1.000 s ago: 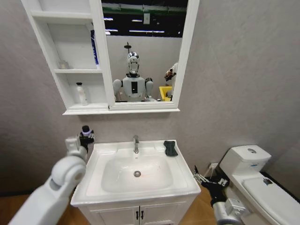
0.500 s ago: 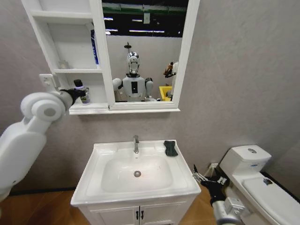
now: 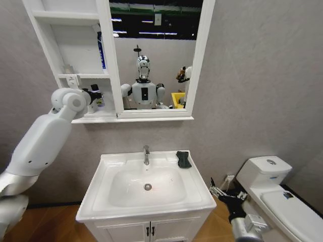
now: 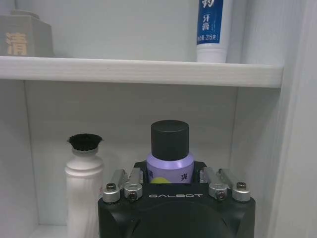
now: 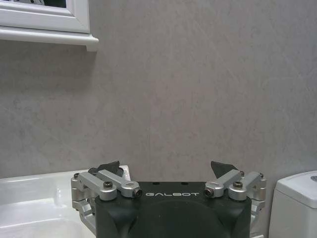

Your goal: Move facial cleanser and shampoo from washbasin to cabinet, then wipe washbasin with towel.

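Since the earlier frame, left claw (image 3: 96,94) has carried the purple black-capped bottle (image 4: 169,153) into the cabinet's (image 3: 75,60) lower shelf, clenched on it beside a white bottle (image 4: 83,186) — placing step; next, set down and release. Right claw (image 5: 167,174) released, parked beside the washbasin (image 3: 197,194); towel (image 3: 183,159) on its rim.

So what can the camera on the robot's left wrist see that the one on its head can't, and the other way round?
Left wrist view alone: the Chinese print on the lilac, black-capped bottle in the left gripper, and the bristly black top of the white bottle.

Head view alone: the white ceramic washbasin, small dark grey folded towel, mirror and low right gripper, open.

Both: the white open-shelf cabinet, left gripper, both bottles and blue-and-white tube.
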`<state>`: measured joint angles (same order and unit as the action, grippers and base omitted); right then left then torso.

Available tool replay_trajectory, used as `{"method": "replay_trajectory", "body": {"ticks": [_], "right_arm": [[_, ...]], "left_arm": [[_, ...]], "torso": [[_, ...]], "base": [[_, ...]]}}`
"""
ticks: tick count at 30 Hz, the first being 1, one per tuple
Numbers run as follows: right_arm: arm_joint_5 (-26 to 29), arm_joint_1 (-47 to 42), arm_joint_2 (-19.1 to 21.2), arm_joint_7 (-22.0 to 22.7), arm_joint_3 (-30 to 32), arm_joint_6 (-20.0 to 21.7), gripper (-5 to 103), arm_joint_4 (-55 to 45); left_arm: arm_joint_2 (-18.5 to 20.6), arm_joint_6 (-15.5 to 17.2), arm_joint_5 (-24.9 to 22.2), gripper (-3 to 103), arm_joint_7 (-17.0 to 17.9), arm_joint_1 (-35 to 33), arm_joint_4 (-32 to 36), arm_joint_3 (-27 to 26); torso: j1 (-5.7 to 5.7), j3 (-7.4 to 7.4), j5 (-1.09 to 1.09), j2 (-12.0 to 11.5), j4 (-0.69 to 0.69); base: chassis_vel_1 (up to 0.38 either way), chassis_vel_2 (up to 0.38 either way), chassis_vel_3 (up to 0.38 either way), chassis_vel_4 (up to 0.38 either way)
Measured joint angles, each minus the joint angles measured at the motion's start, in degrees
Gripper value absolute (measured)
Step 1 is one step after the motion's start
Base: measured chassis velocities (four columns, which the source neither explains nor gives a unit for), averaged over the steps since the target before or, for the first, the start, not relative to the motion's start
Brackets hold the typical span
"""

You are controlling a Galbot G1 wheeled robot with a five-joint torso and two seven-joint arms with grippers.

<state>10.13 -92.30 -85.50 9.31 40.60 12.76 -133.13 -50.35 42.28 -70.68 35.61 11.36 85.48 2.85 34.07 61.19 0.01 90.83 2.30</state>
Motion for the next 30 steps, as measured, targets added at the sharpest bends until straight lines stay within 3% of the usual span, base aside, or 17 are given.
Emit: {"method": "replay_trajectory", "body": {"ticks": [14,24,30], "right_arm": [[-0.1,0.4,0.1,0.0,0.6,-1.0,100,1.3],[-0.3,0.5,0.4,0.0,0.7,-1.4,100,1.4],[-0.4,0.4,0.4,0.0,0.6,-1.3,100,1.0]], "left_arm": [[-1.8,-0.1,8.3,43,-5.6,-1.2,-5.2,0.3],[-2.0,-0.3,10.5,86,-6.3,-2.6,-4.9,-1.4],[-1.0,-0.4,10.6,98,-5.7,-4.7,-1.2,-3.3]], "torso": [[-0.01,0.00,-0.01,0.0,0.00],[0.00,0.00,-0.01,0.0,0.00],[-0.01,0.00,0.00,0.0,0.00]], "base": [[0.000,0.000,0.000,0.000],[0.000,0.000,0.000,0.000],[0.000,0.000,0.000,0.000]]}}
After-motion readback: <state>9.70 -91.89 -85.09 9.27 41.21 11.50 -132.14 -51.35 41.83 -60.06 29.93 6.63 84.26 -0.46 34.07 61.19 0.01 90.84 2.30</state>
